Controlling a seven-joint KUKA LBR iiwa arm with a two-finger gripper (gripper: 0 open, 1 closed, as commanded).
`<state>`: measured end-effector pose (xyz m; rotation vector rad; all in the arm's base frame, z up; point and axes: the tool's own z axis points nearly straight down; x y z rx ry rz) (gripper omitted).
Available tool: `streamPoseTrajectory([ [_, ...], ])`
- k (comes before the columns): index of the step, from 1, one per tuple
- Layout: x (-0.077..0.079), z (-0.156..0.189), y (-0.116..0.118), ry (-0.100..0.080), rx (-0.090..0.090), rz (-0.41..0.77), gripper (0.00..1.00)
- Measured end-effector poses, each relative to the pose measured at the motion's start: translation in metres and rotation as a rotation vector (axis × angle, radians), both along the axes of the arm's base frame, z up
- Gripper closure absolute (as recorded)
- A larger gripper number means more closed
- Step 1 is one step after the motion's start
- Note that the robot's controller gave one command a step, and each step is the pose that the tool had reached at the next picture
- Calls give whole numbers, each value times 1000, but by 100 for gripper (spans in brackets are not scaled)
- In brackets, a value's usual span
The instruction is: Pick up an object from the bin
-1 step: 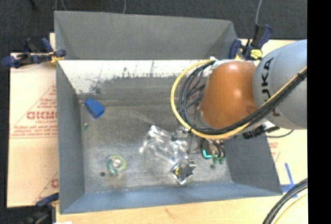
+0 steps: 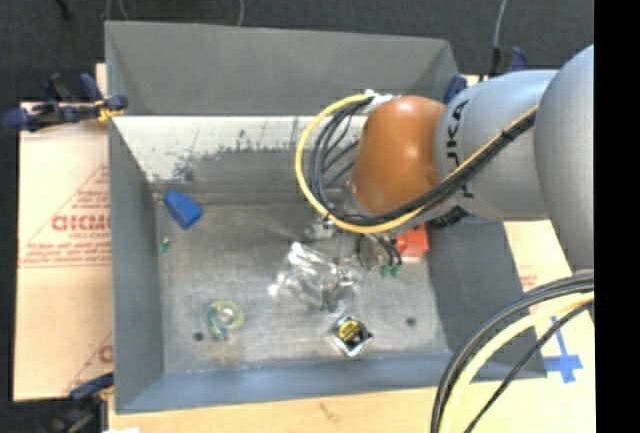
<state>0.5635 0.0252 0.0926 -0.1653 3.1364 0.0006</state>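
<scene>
Big grey arm point(image 2: 520, 146) in from the right, with a round orange cover point(image 2: 395, 156) and yellow and black cables point(image 2: 320, 136) looped beside it. Under the cover, the gripper point(image 2: 338, 279), low in the grey bin point(image 2: 135, 251), a bit right of the middle. Hangs right over a shiny crumpled thing point(image 2: 300, 273), see-through like plastic wrap, lying on the bin floor near the middle. Hard to say whether touching it or just above it. Cannot tell whether open or closed.

Just past the gripper, by the right wall, a red-orange thing point(image 2: 412, 242), partly hidden under the arm. Near the front wall, close to the shiny crumpled thing, a small black and yellow thing point(image 2: 349, 333). Off to the front left, well apart, a little green and white ring point(image 2: 224, 318). Far back on the left, near the back wall, a blue block point(image 2: 182, 209), tilted. Near that, by the left wall, a tiny green bit point(image 2: 163, 244).
</scene>
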Motion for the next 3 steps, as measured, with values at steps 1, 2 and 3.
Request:
streamPoseTrajectory([
  [1,-1,-18,10,-2,1,-57,0],
  [2,3,-15,9,-16,2,-59,100],
  [3,-2,166,-71,-9,-4,116,100],
])
